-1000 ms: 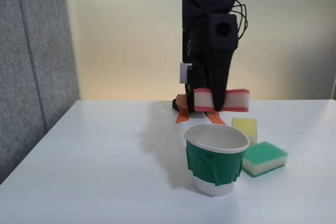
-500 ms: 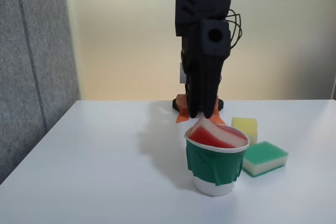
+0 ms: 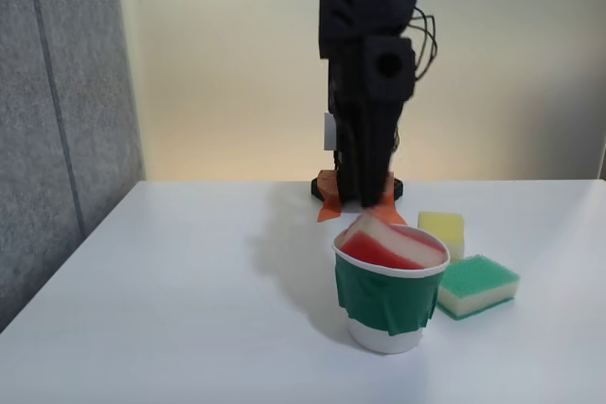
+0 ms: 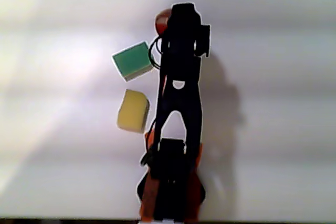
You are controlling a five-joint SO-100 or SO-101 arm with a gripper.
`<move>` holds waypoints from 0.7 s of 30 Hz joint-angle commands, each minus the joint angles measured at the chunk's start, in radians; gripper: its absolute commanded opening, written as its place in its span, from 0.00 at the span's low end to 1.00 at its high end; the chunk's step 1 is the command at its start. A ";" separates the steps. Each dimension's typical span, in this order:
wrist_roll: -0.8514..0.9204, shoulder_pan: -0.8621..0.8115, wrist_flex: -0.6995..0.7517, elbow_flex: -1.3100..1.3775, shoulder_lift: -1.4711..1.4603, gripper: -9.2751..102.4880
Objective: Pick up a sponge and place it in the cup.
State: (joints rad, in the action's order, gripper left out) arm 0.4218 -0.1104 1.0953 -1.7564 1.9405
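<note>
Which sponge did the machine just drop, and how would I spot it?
Find the white cup with green tape near the table's front. The sponge sits tilted inside it, poking above the rim. Unlike the yellow sponge and green sponge alongside, it's red-topped.

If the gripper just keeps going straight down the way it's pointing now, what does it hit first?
Probably the red sponge sitting in the cup; the gripper points down just above it, though depth is uncertain and it may land behind.
</note>
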 commanded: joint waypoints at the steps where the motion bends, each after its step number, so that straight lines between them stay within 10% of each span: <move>1: -0.028 -0.002 0.029 -0.012 0.091 0.08; 21: -0.390 0.002 -0.144 -0.555 0.696 0.08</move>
State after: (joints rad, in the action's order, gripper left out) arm 0.0230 -0.0828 0.9541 -2.2856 2.5280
